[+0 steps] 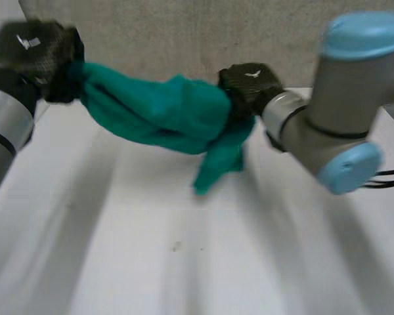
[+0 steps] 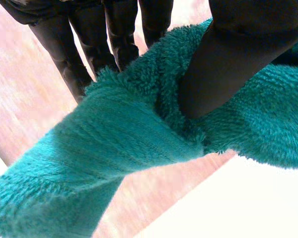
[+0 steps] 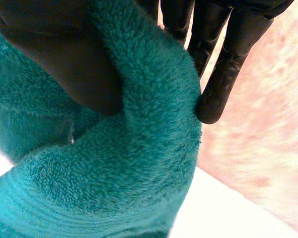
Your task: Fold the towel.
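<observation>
A teal towel (image 1: pixel 164 111) hangs bunched in the air above the white table (image 1: pixel 184 262), stretched between both hands. My left hand (image 1: pixel 43 56) holds its left end, thumb (image 2: pixel 223 69) pressed into the pile against the fingers (image 2: pixel 89 54). My right hand (image 1: pixel 249 85) pinches the right end, where a loose tail (image 1: pixel 217 167) droops toward the table. In the right wrist view the thumb (image 3: pixel 64 59) and fingers (image 3: pixel 223 74) clamp a thick fold of towel (image 3: pixel 139 148). The towel (image 2: pixel 114 148) sags away from the left hand.
A beige wall (image 1: pixel 184 33) rises behind the table's far edge. My right arm's wrist joint (image 1: pixel 341 131) juts over the table's right side. The left forearm (image 1: pixel 3 125) stands at the left edge.
</observation>
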